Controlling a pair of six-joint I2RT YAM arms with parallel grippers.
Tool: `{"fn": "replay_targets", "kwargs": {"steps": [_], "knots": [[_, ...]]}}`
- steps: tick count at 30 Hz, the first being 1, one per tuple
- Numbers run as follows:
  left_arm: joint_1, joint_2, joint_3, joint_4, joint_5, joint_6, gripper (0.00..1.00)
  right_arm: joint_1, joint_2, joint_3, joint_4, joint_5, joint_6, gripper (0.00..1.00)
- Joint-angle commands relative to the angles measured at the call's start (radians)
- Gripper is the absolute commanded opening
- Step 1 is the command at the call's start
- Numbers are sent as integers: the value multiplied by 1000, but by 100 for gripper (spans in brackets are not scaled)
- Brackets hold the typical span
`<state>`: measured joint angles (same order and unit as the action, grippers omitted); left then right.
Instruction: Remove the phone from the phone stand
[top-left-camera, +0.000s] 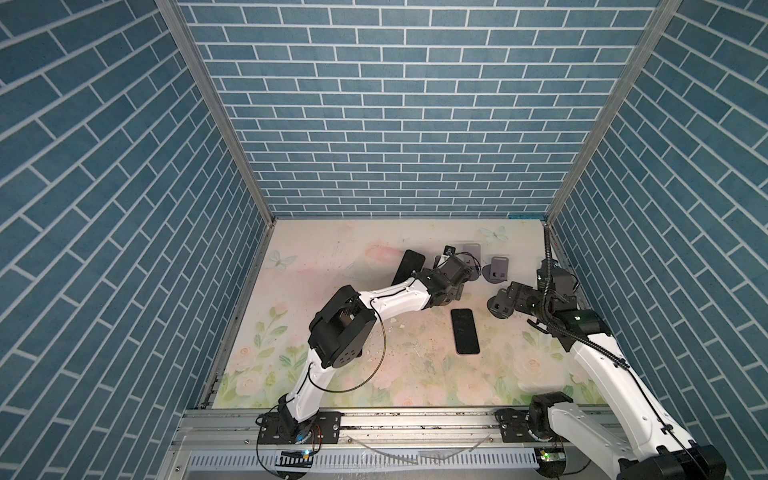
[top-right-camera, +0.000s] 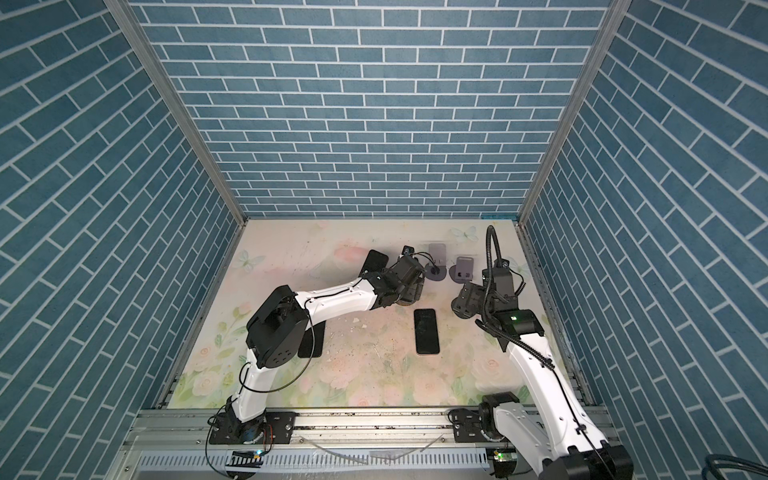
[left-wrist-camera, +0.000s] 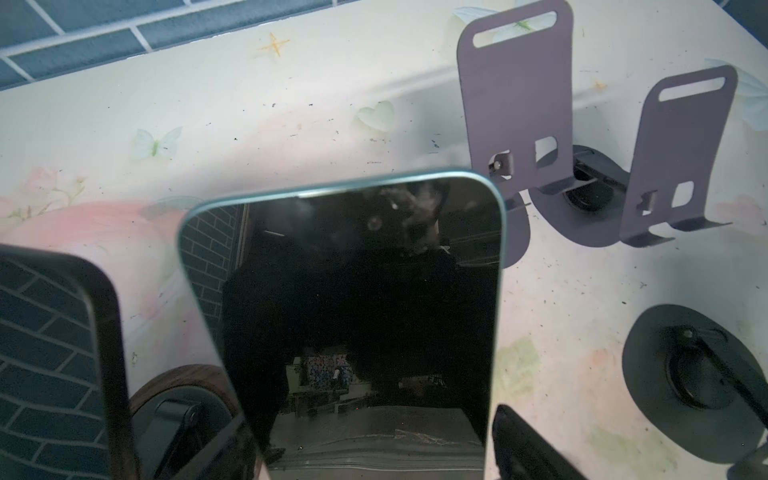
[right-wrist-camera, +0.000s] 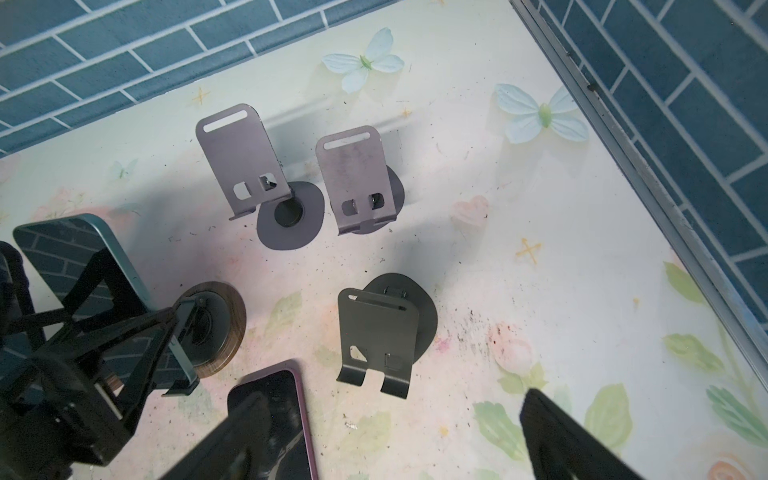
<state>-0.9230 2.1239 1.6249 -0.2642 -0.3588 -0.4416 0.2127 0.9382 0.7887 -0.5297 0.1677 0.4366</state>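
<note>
A teal-edged phone (left-wrist-camera: 353, 291) leans upright on a phone stand with a round wood-rimmed base (left-wrist-camera: 178, 378). The right wrist view also shows this phone (right-wrist-camera: 83, 266) and the stand's base (right-wrist-camera: 224, 328). My left gripper (left-wrist-camera: 372, 415) straddles the phone's lower part, one finger close beside each long edge. A thin strip of table still shows by the right finger (left-wrist-camera: 523, 444). In both top views the left gripper (top-left-camera: 451, 286) hides the phone. My right gripper (right-wrist-camera: 392, 407) is open and holds nothing. It hovers near an empty dark stand (right-wrist-camera: 378, 332).
A purple-edged phone (top-left-camera: 464, 331) lies flat mid-table. Another dark phone (top-left-camera: 409, 266) leans behind the left arm. A third phone (top-right-camera: 311, 340) lies under the left elbow. Two empty grey-purple stands (right-wrist-camera: 241, 162) (right-wrist-camera: 357, 178) sit near the back wall. The right wall's rail (right-wrist-camera: 648, 174) is close.
</note>
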Motion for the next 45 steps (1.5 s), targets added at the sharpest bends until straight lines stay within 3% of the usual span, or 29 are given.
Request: {"fn": "replay_targets", "kwargs": {"steps": [1, 18, 29, 45], "knots": [[0, 33, 23, -16, -34, -6, 84, -3, 7, -16, 13, -10, -32, 95], [-1, -21, 10, 20, -15, 15, 62, -3, 7, -19, 7, -7, -33, 95], [-8, -112, -34, 75, 20, 33, 60, -3, 14, -20, 11, -12, -27, 95], [-62, -238, -111, 52, -59, 80, 60, -3, 20, -16, 11, -16, -23, 95]]}}
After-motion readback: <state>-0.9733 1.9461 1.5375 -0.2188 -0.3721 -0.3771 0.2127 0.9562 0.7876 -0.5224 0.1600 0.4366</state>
